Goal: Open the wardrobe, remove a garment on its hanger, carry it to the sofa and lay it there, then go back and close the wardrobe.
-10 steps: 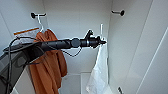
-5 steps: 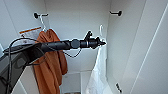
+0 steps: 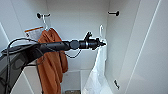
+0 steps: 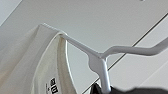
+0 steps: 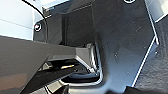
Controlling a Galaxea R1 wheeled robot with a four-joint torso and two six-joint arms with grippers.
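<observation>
The wardrobe (image 3: pixel 130 37) stands open. The left gripper (image 3: pixel 102 44) is at the hanger (image 4: pixel 100 56) neck, inside the wardrobe; the hook appears clear of any rail, so removal seems underway. Carrying, laying on the sofa and closing remain. The garment (image 3: pixel 98 72) hangs just below the gripper. Jaw state: cannot tell, though probably clamping the hanger.

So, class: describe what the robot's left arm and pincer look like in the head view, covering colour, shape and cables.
The left arm is a slim, round, glossy black tube with a thicker ring-shaped joint near the wrist. The left pincer is black too, compact and knobbly, with a small part jutting upward. Thin black cables arch over the arm's wider base, and another loops beneath the wrist.
</observation>
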